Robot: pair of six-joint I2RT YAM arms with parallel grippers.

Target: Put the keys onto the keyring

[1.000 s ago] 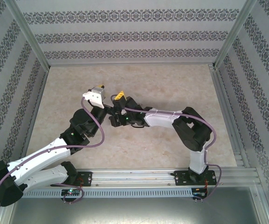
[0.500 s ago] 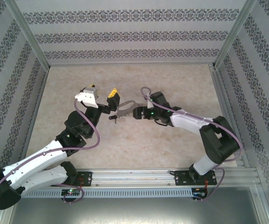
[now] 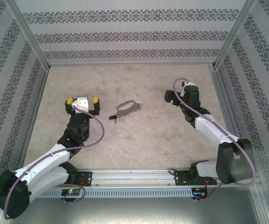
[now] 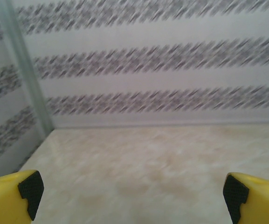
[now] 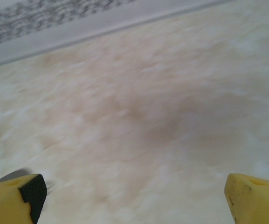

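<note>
Clearance appears to be the step in hand. Table (image 3: 171, 140): hold each arm above it, toward its own side edge. Left gripper (image 3: 82, 100) and right gripper (image 5: 136, 198): fingers spread and empty; hold them wide so nothing snags. Keyring (image 3: 128, 107): lies flat mid-table, well apart from both grippers; do not drag it. Key (image 3: 112, 117): touches the keyring's near-left end; threading cannot be confirmed, so inspect it. Count: one table, two grippers, one keyring, one key.
</note>
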